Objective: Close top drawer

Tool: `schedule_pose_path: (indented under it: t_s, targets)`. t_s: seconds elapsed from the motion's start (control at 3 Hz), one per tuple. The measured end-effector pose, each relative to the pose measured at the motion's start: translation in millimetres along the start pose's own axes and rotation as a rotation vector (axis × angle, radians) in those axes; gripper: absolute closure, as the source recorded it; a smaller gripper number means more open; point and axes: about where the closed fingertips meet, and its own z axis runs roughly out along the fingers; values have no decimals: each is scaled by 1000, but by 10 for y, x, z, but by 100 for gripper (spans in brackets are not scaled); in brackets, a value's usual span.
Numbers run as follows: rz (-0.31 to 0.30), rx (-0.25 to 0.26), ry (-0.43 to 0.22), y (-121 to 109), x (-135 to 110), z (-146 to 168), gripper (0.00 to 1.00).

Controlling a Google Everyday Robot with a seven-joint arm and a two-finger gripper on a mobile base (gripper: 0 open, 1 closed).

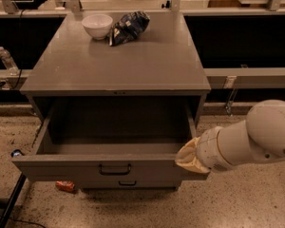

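End effector [189, 158] near right, against the right end of the top drawer [57, 167] front; grip state can't be told. Drawer stands fully out. Best push straight toward far side, nearer the centre handle [115, 168], to avoid skewing.

A white bowl [97, 25] stands at the back of the grey cabinet [118, 65] top, just beside a crumpled dark blue snack bag [129, 26]. Left of the cabinet a clear water bottle [8, 61] stands upright, and a small orange can [65, 186] lies on the speckled floor below the cabinet's front left. The gripper [189, 156] is at the cabinet's front right.
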Motion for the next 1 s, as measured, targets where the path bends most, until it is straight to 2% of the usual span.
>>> schedule_pose_path:
  t_s: [0.33,0.67,1.0]
  targets:
    - [-72,50,-10,134,39,146,100]
    - [-128,64,-28,244,53,202,100]
    - [-144,66,-27,252,49,196,100]
